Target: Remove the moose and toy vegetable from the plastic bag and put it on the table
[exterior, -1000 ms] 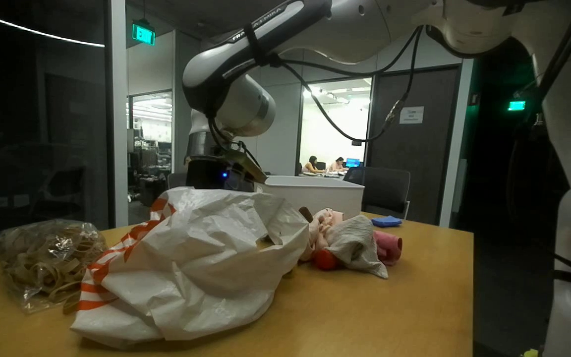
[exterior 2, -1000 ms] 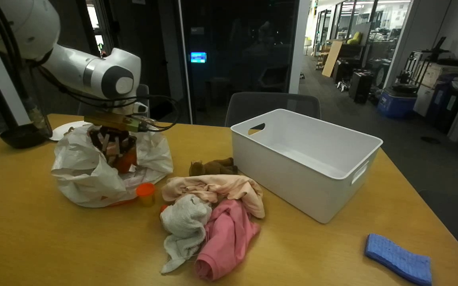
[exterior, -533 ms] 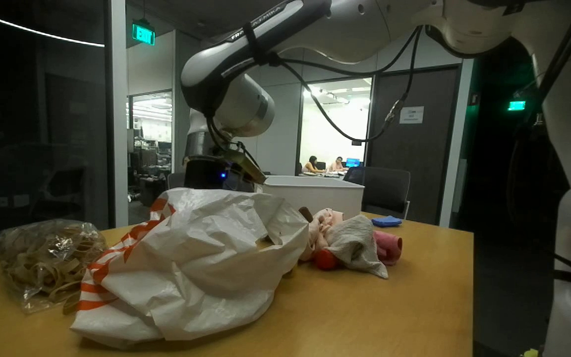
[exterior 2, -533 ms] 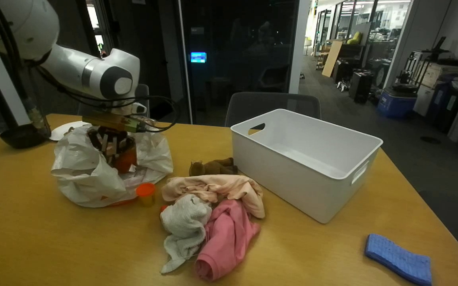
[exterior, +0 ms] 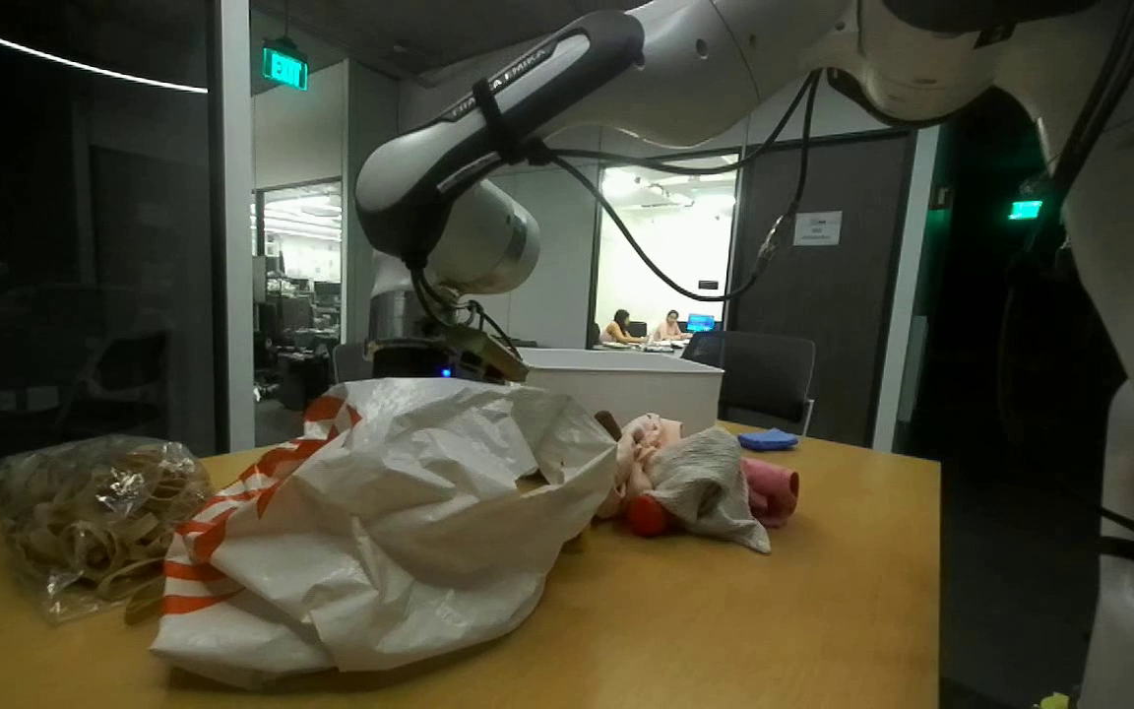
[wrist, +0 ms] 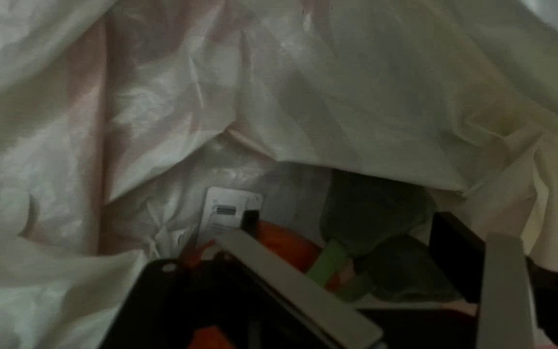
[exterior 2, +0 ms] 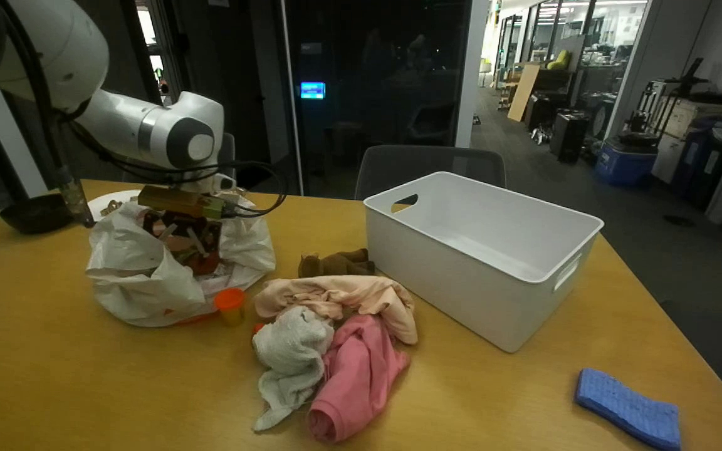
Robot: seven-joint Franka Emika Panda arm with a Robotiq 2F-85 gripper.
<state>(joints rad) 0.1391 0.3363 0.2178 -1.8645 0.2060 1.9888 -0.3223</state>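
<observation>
The toy vegetable [wrist: 378, 211] lies inside the plastic bag [exterior 2: 141, 294]: two rounded, dark green lumps with paler green stalks, dim in the wrist view, and whether the lumps join I cannot tell. A wrinkled fold of the bag hangs across the top edge of the larger lump. The hand [wrist: 354, 242] hangs in the bag's mouth with its fingers spread apart, the stalks showing in the gap; whether either finger touches them is unclear. One finger covers part of an orange thing [wrist: 288, 245] beside the stalks, and a white tag [wrist: 228, 201] lies near it. In an exterior view, where a clear sack of tan bands [exterior: 99, 522] sits near the bag, the bag's side hides the fingers. A brown stuffed animal [exterior 2: 333, 264] lies outside the bag on the tabletop [exterior 2: 474, 407], just beside the white bin [exterior 2: 449, 275]. An orange-topped cup [exterior 2: 229, 307] stands just beside the bag, close to a heap of peach cloth [exterior 2: 336, 291], gray towel [exterior 2: 292, 351] and pink cloth [exterior 2: 361, 369]. A blue pad [exterior 2: 627, 407] lies well apart; in an exterior view a white plate [exterior 2: 99, 202] and a black bowl [exterior 2: 35, 216] stand behind the bag.
</observation>
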